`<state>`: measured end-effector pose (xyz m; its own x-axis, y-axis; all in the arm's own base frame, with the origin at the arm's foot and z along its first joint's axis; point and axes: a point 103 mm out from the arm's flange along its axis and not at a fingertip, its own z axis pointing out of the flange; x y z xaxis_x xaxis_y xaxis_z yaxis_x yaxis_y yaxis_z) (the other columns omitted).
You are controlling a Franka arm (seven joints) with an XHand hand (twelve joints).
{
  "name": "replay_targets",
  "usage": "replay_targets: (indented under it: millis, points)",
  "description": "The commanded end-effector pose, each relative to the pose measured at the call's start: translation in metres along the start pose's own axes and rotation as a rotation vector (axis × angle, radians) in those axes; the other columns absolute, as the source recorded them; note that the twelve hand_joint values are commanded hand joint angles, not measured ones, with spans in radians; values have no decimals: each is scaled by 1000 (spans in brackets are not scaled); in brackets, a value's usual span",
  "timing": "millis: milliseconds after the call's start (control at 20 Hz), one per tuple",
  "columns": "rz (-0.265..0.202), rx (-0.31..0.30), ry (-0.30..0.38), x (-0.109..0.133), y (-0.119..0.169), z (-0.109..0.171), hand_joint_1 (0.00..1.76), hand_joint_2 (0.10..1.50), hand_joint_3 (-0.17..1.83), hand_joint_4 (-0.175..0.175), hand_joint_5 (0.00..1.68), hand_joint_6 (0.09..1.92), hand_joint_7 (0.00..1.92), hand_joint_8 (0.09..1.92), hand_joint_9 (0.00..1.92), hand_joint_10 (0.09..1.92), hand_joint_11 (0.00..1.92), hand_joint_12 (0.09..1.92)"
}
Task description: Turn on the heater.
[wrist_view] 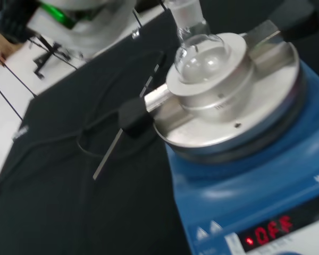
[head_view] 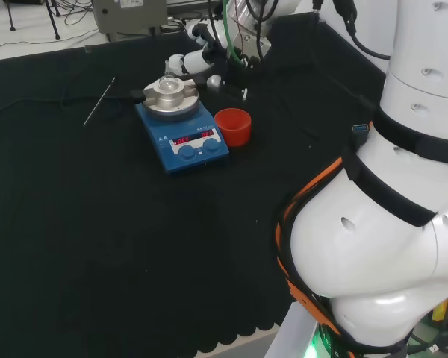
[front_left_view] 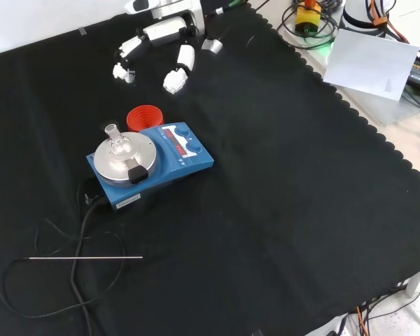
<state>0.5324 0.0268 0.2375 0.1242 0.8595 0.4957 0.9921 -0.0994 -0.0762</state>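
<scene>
The blue heater [head_view: 184, 139] [front_left_view: 169, 163] [wrist_view: 239, 194] stands on the black cloth, with two round knobs and a red lit display on its front panel. Its round metal top plate [wrist_view: 231, 114] carries a small clear glass flask [head_view: 168, 80] [front_left_view: 117, 142] [wrist_view: 198, 56]. The hand [head_view: 196, 63] [front_left_view: 162, 33] hovers beyond the heater, apart from it, with its fingers [front_left_view: 179, 73] spread and relaxed and nothing in them. In the front view it comes in from the top, above the heater's panel side.
A red ribbed ring stand [head_view: 233, 126] [front_left_view: 143, 116] sits right beside the heater, between it and the hand. A thin metal rod [head_view: 98, 102] [front_left_view: 85, 258] and the heater's black cable [front_left_view: 80, 241] lie on the cloth. The arm's white links [head_view: 392, 216] stand at the head view's right.
</scene>
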Motion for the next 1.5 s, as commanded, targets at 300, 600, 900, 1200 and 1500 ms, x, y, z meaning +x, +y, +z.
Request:
replay_targets:
  millis: [300,600,900,1200,1500]
  points:
    - [67,300,-303,-16,-50,-3,1105,561,954,5,196,87,824,722,1078,550,845,1196]
    - [82,285,-404,-15,-68,-2,1157,605,839,-26,157,87,1327,1023,1594,688,1694,797]
    - [71,343,-460,-13,-80,5,1232,649,829,-48,257,87,1643,1439,1839,1344,1905,1537]
    - [84,491,-532,-13,-83,16,1425,682,964,-49,309,87,1774,1593,1918,1568,1906,1730]
    - [106,615,-582,-14,-78,26,1455,654,1043,-45,299,87,1795,1615,1920,1605,1906,1754]
